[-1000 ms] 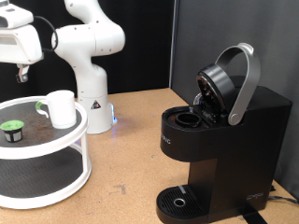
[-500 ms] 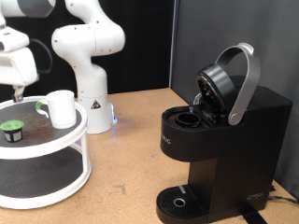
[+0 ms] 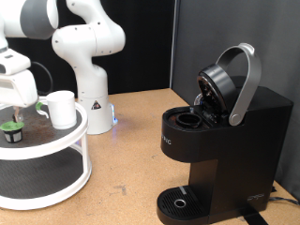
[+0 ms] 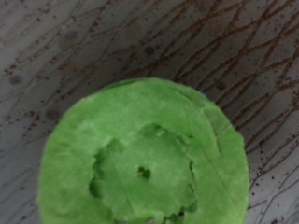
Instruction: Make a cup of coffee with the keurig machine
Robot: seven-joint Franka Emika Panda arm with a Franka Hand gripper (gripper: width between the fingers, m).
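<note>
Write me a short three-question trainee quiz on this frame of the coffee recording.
1. True or false: the keurig machine has its lid closed.
2. What fills the wrist view? A) the cup B) the green-topped pod C) the drip base
3. Fill in: in the exterior view, the cup stands on the white two-tier ____.

Key: 1 false, the lid is raised. 2 B, the pod, with the gripper directly above the pod in the exterior view. 3 stand.

Pretty plain setup: a brown particle-board surface [image 3: 131, 141] with a black backdrop [image 3: 150, 42] behind it, all evenly lit, no windows.
</note>
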